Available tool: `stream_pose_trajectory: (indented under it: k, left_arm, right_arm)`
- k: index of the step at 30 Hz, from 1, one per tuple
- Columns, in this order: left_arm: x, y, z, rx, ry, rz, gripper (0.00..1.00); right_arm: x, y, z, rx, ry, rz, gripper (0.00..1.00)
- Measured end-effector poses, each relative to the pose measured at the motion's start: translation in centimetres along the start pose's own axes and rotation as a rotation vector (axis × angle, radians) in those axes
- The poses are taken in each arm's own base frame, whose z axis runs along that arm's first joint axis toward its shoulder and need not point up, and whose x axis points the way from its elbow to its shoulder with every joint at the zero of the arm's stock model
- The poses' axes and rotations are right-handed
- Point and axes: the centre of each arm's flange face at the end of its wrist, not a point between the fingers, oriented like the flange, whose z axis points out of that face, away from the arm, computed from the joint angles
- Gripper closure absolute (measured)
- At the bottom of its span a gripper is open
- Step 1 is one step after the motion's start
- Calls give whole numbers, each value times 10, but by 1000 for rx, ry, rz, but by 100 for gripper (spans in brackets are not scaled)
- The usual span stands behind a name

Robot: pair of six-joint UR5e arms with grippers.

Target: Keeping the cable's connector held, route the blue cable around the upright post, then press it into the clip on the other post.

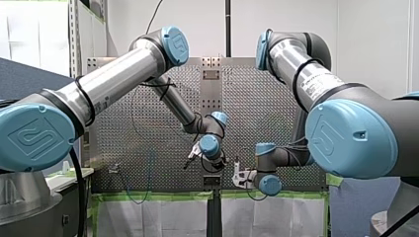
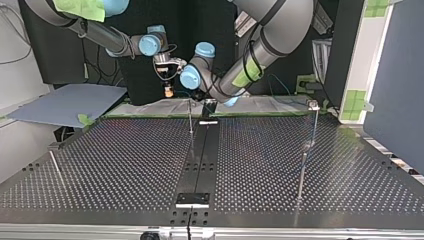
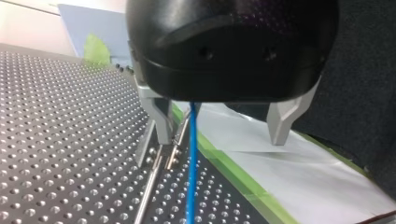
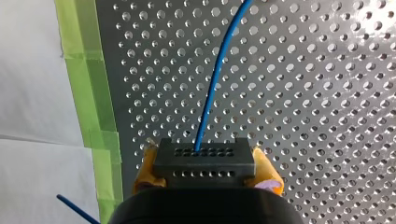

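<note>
In the right wrist view, my right gripper [image 4: 205, 175] is shut on the black connector block [image 4: 204, 158], yellow pads [image 4: 145, 170] on both sides. The blue cable [image 4: 212, 88] leaves the connector and arcs over the perforated table. In the left wrist view, my left gripper [image 3: 222, 140] is open, and the blue cable [image 3: 191, 163] hangs between its metal fingers [image 3: 159, 121], close to one finger and ungripped. A thin post [image 3: 150, 191] with a small bracket stands just beyond. In the top view an upright post [image 2: 190, 117] stands near the grippers, and a second post [image 2: 311, 125] with a small head stands at the right.
Green tape [image 4: 93, 93] and white sheeting border the table edge beside my right gripper. A black centre strip [image 2: 202, 160] runs across the table. A short rod [image 2: 55, 167] leans at the top view's left. A loose blue cable loop [image 1: 143, 195] hangs at the front view's table edge.
</note>
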Motion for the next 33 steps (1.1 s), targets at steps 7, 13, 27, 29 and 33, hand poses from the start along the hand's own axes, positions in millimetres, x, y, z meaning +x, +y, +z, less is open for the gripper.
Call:
stream_pose_trajectory:
  k: [7,13,27,29,33]
  left_arm:
    - [0,1,-1,-43,2,1,0]
    - [-1,2,-1,-64,-3,-1,0]
    - [-5,1,0,-124,-30,-14,75]
    - [-5,1,-1,-129,-34,-16,90]
    - [-6,0,-1,-131,-38,-19,100]
  right_arm:
    - [0,-1,1,10,1,0,100]
    - [-1,-2,1,16,0,0,100]
    - [-4,-3,1,21,-5,0,100]
    - [-5,-3,1,21,-6,0,100]
    - [-5,-3,1,21,-7,0,100]
